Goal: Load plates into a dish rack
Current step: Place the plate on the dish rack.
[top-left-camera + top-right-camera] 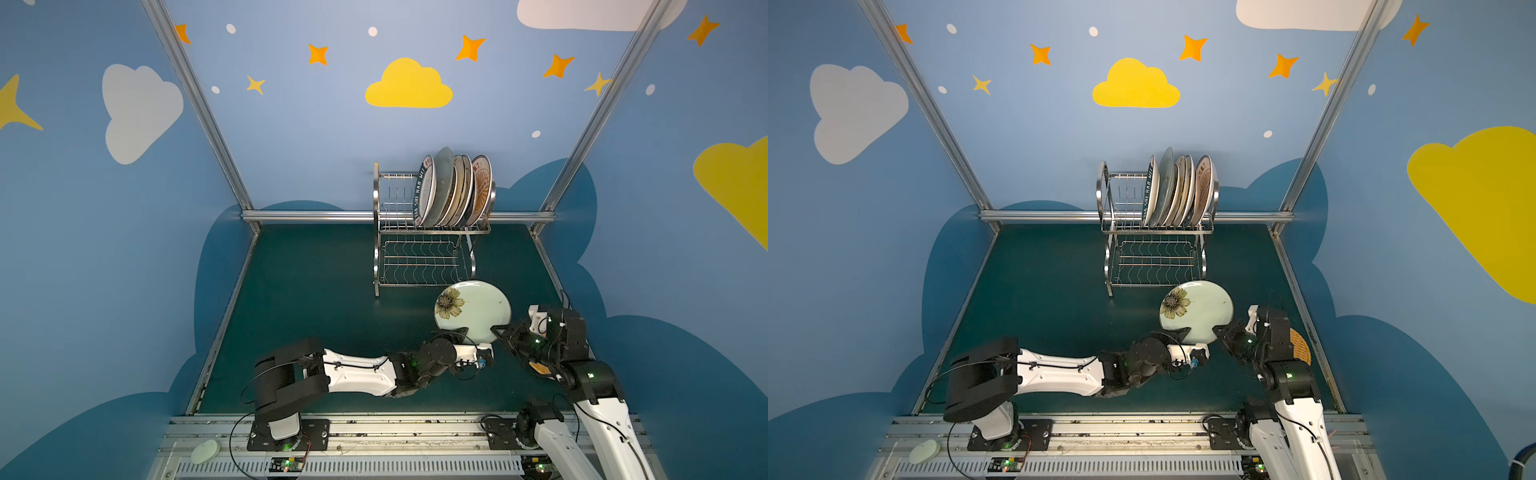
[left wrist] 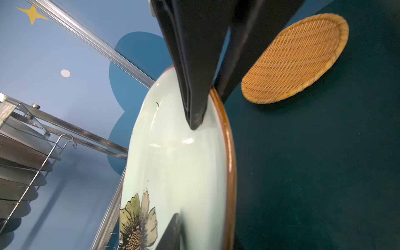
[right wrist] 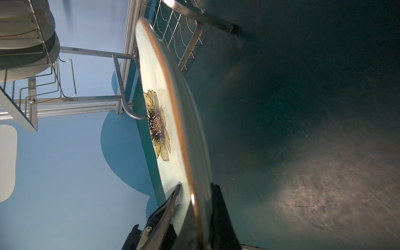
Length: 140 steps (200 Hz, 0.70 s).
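Pale-green plate (image 1: 473,309): sunflower print, brown rim; held off the table, face showing upward in both top views; just in front of the rack's lower tier, toward the table's right edge.
Right claw (image 3: 195,203): clamped on the plate's near rim, one finger on the face, one behind.
Left claw (image 1: 1187,335): straddles the same near rim, just beside the right claw; one finger lies against the face in the left wrist view, the other is mostly hidden; cannot tell if it pinches yet.
Dish rack (image 1: 432,266): steel wire, two tiers, at the table's far edge, right of middle.
Racked plates (image 1: 453,191): about six, on edge, packed at the right end of the upper tier.
Progress: well over half done, my read.
To do: slot the held plate; woven plate (image 2: 296,58) lies flat near the table's right edge, under the right arm; no other loose plates in view.
Free slots: left part of the upper tier; lower tier bare.
Step, a guess: handover between claws, or a two-claw carry to the rack.
In the way: rack's front right leg and lower shelf rail sit close to the plate's far rim; upper right end is crowded; both claws share one stretch of rim; right arm hangs over the woven plate.
Around: pale disc (image 1: 205,451) on the base rail, off the table; blue walls with clouds and stars.
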Each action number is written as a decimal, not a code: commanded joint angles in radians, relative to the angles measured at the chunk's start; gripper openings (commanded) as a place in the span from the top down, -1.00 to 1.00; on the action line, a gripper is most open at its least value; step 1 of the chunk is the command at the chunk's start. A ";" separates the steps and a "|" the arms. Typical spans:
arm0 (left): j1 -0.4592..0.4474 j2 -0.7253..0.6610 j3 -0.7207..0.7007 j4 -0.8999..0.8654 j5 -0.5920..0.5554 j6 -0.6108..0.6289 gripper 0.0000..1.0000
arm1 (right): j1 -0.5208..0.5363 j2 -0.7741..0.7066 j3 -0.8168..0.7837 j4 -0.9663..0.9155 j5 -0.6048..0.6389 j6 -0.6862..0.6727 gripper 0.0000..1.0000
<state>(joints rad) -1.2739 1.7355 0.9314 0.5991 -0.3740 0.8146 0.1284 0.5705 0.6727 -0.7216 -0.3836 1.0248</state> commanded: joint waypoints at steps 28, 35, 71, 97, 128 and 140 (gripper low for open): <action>0.019 0.022 0.039 -0.035 0.050 -0.041 0.65 | 0.007 -0.026 0.034 0.099 -0.034 0.029 1.00; 0.018 0.023 0.043 -0.044 0.055 -0.042 0.74 | 0.007 -0.026 0.034 0.099 -0.037 0.031 1.00; 0.018 0.012 0.052 -0.066 0.065 -0.059 0.93 | 0.010 -0.019 0.042 0.118 -0.044 0.043 1.00; 0.015 -0.025 0.047 -0.095 0.068 -0.085 0.93 | 0.014 0.008 0.062 0.140 -0.060 0.042 1.00; 0.010 -0.096 0.010 -0.115 0.086 -0.117 0.93 | 0.020 0.023 0.062 0.188 -0.078 0.041 0.62; 0.008 -0.123 -0.006 -0.121 0.092 -0.126 0.93 | 0.022 0.025 0.056 0.215 -0.081 0.048 0.33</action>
<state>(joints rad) -1.2743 1.6966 0.9417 0.4572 -0.2913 0.7940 0.1402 0.6109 0.6724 -0.6975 -0.3927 1.0866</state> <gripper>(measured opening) 0.101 0.235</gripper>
